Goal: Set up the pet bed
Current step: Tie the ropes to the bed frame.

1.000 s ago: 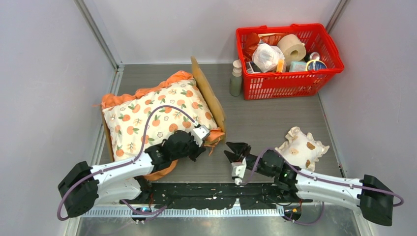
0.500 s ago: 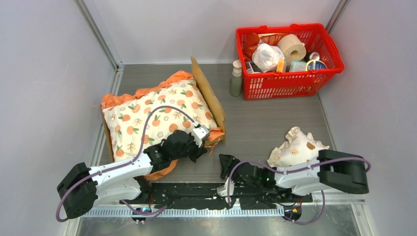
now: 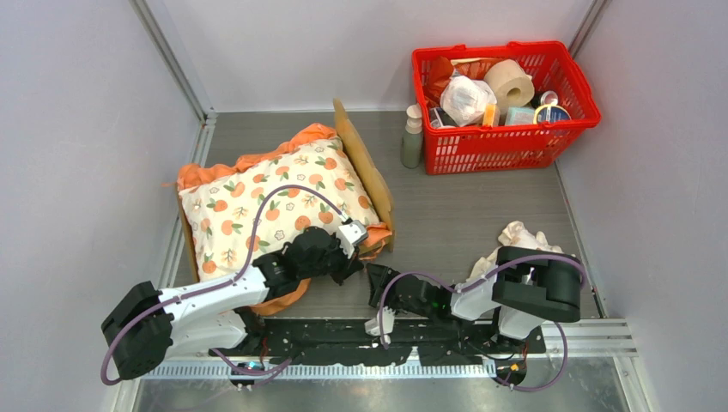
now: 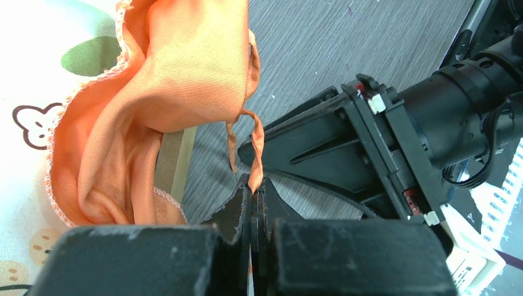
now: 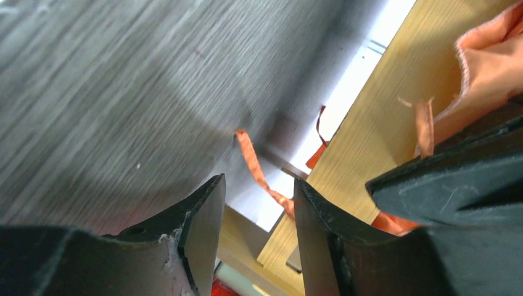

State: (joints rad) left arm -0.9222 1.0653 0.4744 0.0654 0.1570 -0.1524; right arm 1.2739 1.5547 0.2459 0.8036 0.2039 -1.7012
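Observation:
The pet bed [image 3: 365, 167] lies at the left, its light-wood frame [image 5: 382, 117] under the orange-print cushion [image 3: 275, 206]. My left gripper [image 3: 350, 268] sits at the bed's near right corner. In the left wrist view it [image 4: 254, 182] is shut on a thin orange ribbon [image 4: 258, 148] that hangs from the cushion's ruffle [image 4: 179, 80]. My right gripper [image 3: 374, 286] is just to its right, low over the table. It [image 5: 259, 197] stands open, with a second loose ribbon [image 5: 250, 159] ahead of its fingers and nothing gripped.
A small frilled pillow [image 3: 515, 236] lies at the right, partly behind my folded right arm [image 3: 532, 287]. The red basket [image 3: 506, 142] of goods stands at the back right, with a bottle beside it. Grey walls close in both sides.
My right arm has folded back and its gripper has slid left toward the bed's near corner. The arm now covers part of the small pillow. The left gripper has stayed put.

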